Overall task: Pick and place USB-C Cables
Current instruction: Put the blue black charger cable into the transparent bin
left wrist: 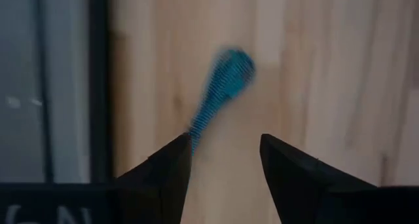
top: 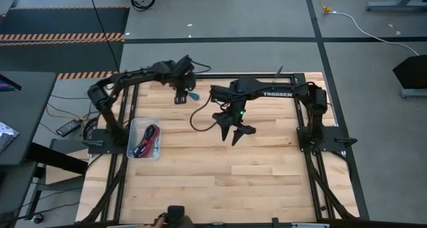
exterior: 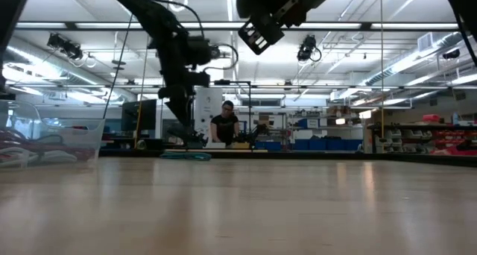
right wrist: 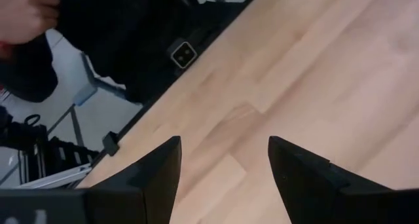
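Observation:
A teal USB-C cable (top: 192,95) lies on the wooden table near its far edge; it also shows as the teal bundle (exterior: 186,156) in the low view. My left gripper (top: 181,93) is open and points down just over that cable. In the left wrist view the teal cable (left wrist: 222,86) runs from between the fingers outward, one end close by a finger (left wrist: 167,171). My right gripper (top: 237,129) is open and hovers empty over the table's middle. Red-and-black and purple cables (top: 147,141) lie in a clear tub. Other cables lie on the floor.
The clear plastic tub (top: 133,125) sits by the table's left edge, its wall (exterior: 82,139) showing in the low view. A person's hand (right wrist: 26,14) shows beyond the table's near edge. Bare wood lies right of and near my right gripper.

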`<state>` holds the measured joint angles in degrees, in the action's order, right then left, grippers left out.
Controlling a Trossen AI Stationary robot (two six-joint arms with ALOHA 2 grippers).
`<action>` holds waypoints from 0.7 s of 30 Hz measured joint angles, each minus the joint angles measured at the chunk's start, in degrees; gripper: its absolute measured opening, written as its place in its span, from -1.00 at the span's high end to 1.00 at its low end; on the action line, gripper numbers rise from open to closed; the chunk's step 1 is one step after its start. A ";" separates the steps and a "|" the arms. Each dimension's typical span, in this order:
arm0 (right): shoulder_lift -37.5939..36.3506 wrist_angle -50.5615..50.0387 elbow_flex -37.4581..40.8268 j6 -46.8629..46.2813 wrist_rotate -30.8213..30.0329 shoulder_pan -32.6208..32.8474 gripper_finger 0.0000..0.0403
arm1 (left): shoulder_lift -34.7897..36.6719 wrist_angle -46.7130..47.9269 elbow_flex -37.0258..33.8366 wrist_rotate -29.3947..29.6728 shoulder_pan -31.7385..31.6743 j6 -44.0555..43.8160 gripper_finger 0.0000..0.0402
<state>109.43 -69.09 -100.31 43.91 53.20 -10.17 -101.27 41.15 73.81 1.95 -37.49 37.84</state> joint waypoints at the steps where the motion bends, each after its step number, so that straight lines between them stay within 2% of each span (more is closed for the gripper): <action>1: 0.00 0.01 0.00 0.10 0.09 0.60 -0.17 | -1.60 2.23 1.20 -0.01 0.22 0.30 0.06; 6: 0.00 0.51 0.48 0.97 0.57 3.08 -0.17 | -8.12 8.92 4.82 2.71 0.42 0.95 0.04; 10: 0.07 1.51 2.61 2.83 0.67 4.85 -0.17 | -9.43 6.97 5.01 8.20 0.43 3.43 0.00; 16: 0.09 4.83 6.90 2.59 0.69 5.91 -0.17 | -9.43 1.69 5.06 8.74 0.53 5.23 -0.09; 21: 0.11 10.68 10.23 -1.65 0.76 5.83 -0.17 | -9.45 -1.16 5.06 8.75 1.14 6.89 -0.19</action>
<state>109.54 -58.41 -90.08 42.26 53.96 -4.34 -110.72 39.99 78.87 10.70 -36.36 44.72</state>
